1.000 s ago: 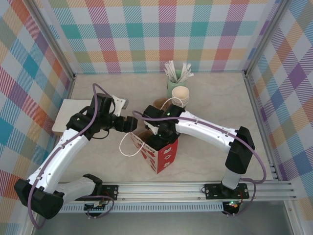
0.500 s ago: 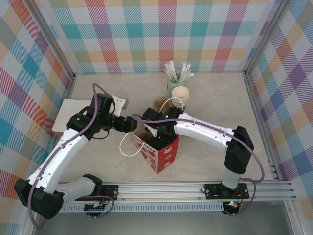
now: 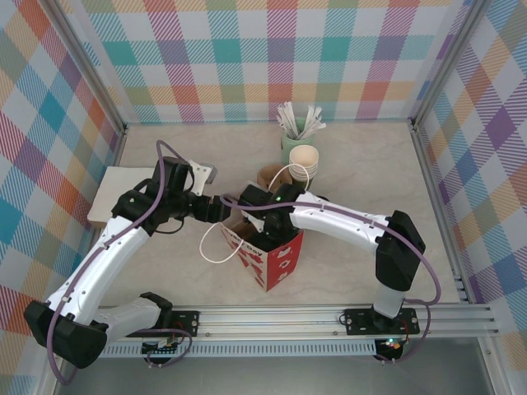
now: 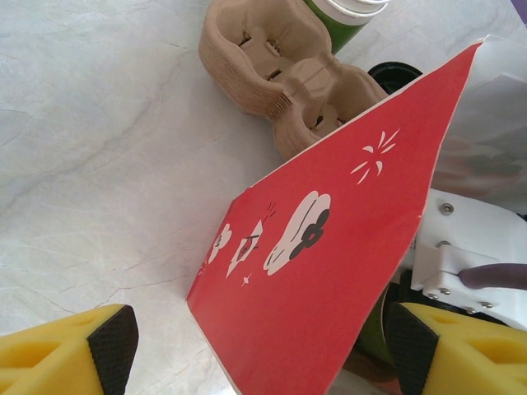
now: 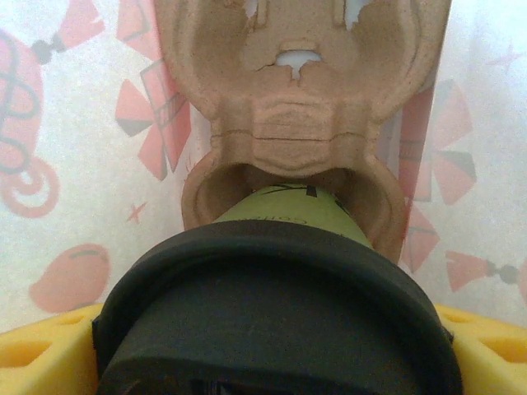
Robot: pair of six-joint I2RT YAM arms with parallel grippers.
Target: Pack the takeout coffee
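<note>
The takeout coffee (image 5: 290, 207), a green cup with a black lid (image 5: 272, 304), is gripped between the yellow fingers of my right gripper (image 5: 272, 350). Its lower end sits in one socket of a brown pulp cup carrier (image 5: 296, 99) that lies inside the red paper bag (image 3: 278, 257). In the top view my right gripper (image 3: 262, 222) reaches down into the bag's mouth. My left gripper (image 3: 221, 210) is at the bag's left side, open wide. The bag's red wall (image 4: 329, 247) stands between its fingers. One finger (image 4: 111, 346) is outside over the table, the other (image 4: 416, 346) is past the bag's edge.
Behind the bag stand a stack of pulp carriers (image 3: 268, 174), a stack of lidless green cups (image 3: 303, 160) and a pale green pot of white stirrers (image 3: 295, 132). A white board (image 3: 115, 193) lies at the left. A white cord handle (image 3: 216, 243) hangs at the bag's side.
My right arm has eased a little down into the bag's mouth with the cup in it. The left arm has held still.
</note>
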